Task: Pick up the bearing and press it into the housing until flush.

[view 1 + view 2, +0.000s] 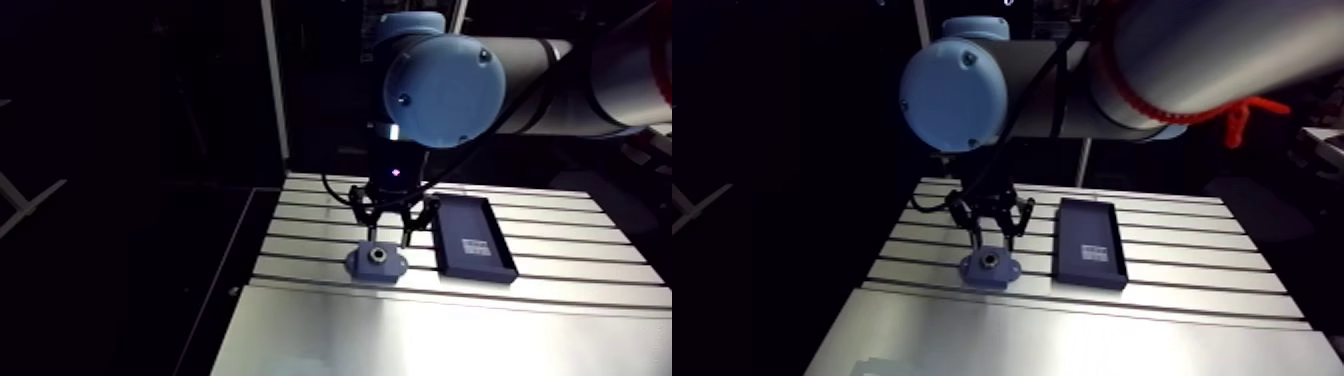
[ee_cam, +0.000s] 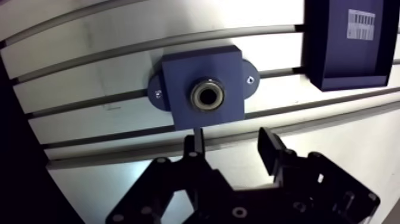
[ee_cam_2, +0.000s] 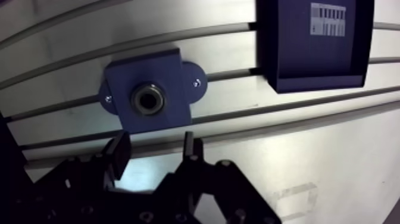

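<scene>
Blue housing (image 2: 178, 74), bearing (image 2: 194, 95) seated in wrist view

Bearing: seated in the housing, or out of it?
In: the bearing shows as a metal ring in the housing bore; claw open, empty. Flush: cannot tell.
</scene>
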